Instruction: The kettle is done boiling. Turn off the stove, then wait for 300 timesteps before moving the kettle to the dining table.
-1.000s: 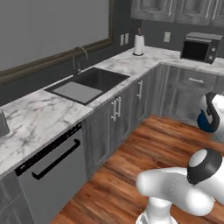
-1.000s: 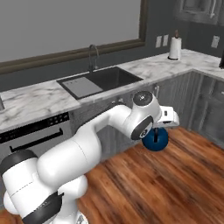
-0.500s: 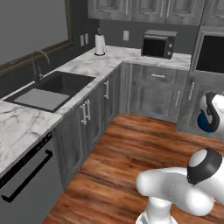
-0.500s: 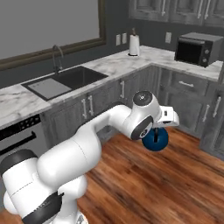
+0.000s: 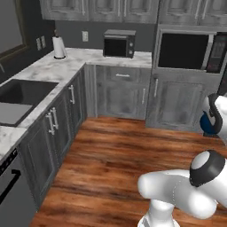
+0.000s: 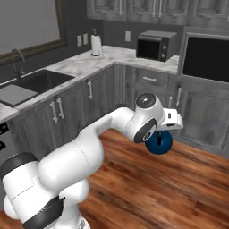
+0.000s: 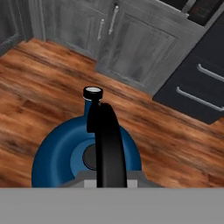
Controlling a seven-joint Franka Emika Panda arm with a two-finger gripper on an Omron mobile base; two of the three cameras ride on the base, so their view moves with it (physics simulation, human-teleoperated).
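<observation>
Wood floor (image 7: 39, 87) below; kettle (image 7: 65, 153) hides the closed gripper's tips.

The kettle (image 7: 65, 153) is glossy deep blue, its arched handle (image 7: 107, 144) black and its spout tip pale. Beneath the kettle, the floor (image 5: 111, 155) shows warm reddish-brown wood planks (darker streaks run through the grain). Behind the kettle, the cabinets (image 6: 201, 112) are dark grey; the counter (image 5: 66, 66) is white marble with grey veins, carrying a black microwave (image 5: 119, 43).
</observation>
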